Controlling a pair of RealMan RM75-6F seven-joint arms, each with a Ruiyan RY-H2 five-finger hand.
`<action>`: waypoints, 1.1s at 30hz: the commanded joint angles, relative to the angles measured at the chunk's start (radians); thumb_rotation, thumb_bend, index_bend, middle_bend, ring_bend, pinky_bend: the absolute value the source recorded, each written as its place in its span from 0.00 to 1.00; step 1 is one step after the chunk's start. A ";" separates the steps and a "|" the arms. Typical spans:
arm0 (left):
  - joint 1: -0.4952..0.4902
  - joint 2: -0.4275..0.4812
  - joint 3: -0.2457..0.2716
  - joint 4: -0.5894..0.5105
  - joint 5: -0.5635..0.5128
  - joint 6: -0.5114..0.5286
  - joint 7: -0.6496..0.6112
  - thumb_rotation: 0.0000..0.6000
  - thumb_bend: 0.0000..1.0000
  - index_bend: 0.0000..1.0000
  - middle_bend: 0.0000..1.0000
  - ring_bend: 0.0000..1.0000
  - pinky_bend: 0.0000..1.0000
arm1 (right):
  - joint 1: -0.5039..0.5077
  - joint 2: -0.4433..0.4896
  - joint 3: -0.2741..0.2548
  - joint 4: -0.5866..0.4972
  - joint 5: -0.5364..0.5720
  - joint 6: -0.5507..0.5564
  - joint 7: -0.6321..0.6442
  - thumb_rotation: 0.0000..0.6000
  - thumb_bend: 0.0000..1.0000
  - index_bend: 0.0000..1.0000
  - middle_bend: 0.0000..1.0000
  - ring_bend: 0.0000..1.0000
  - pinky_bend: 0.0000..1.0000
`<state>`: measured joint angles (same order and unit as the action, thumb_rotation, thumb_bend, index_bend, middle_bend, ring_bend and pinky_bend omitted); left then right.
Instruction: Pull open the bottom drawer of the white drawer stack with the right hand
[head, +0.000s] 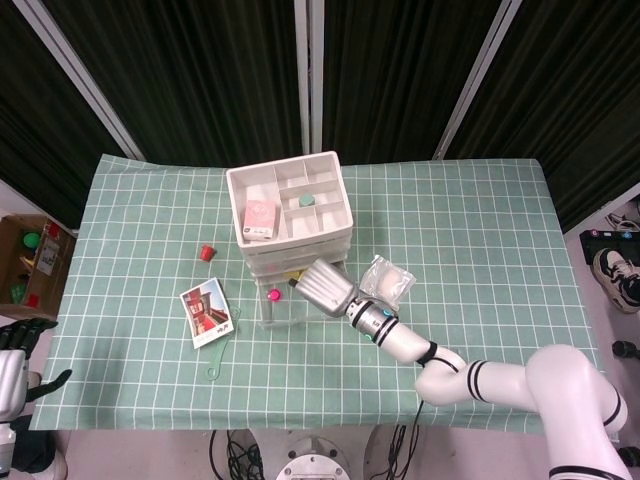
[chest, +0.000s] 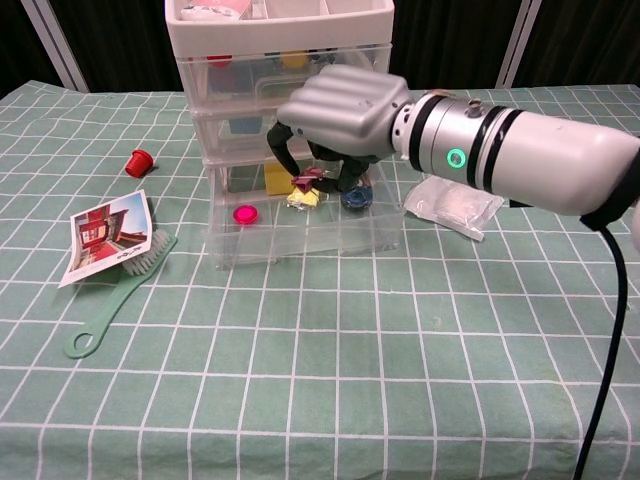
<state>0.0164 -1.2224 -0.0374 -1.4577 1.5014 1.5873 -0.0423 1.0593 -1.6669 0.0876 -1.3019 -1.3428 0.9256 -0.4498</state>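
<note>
The white drawer stack stands mid-table with a divided tray on top. Its clear bottom drawer is pulled out toward me; inside lie a pink disc, a yellow block, a blue cap and a wrapped sweet. My right hand hovers just above the drawer's open back half. Its fingers hang down in a loose curve and hold a red clip. My left hand rests far off at the lower left edge, its fingers apart and empty.
A red cap and a photo card over a green brush lie left of the stack. A clear plastic packet lies to its right. A cardboard box sits off the table's left side.
</note>
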 joint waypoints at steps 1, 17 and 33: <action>-0.001 0.001 -0.001 -0.003 0.003 0.002 0.002 1.00 0.03 0.28 0.25 0.19 0.20 | -0.047 0.099 0.005 -0.136 -0.066 0.083 0.021 1.00 0.40 0.77 0.96 0.98 1.00; -0.003 0.008 0.006 -0.055 0.027 0.013 0.048 1.00 0.03 0.28 0.25 0.19 0.20 | -0.087 0.025 -0.104 -0.202 -0.203 0.003 0.036 1.00 0.39 0.66 0.96 0.98 1.00; -0.010 -0.006 0.002 -0.032 0.034 0.011 0.026 1.00 0.03 0.28 0.25 0.19 0.20 | -0.246 0.158 -0.097 -0.349 -0.170 0.175 -0.081 1.00 0.05 0.00 0.67 0.74 0.92</action>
<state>0.0068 -1.2277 -0.0348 -1.4900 1.5349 1.5988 -0.0153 0.8682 -1.5694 -0.0051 -1.5969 -1.5101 1.0272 -0.5272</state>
